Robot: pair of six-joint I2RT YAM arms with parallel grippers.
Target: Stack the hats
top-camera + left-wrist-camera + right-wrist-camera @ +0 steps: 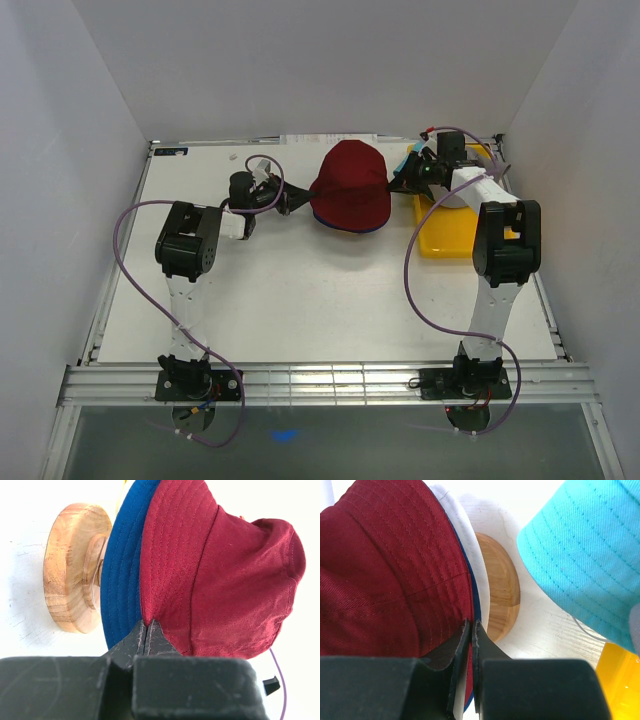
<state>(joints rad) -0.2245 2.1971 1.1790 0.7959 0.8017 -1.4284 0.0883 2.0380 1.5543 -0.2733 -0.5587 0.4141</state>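
Capping the stand (70, 595), red hat (350, 185) hides most of blue hat (122, 570).

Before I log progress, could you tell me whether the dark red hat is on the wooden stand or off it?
On it: the dark red hat sits over the blue hat, atop the wooden stand.

Rows of matching stitching run across the dark red hat (350, 185) and the teal hat (585, 560). The royal blue hat (122, 570) is one solid colour; the stand (70, 590) is grained light-brown wood, the tray (445, 240) yellow.
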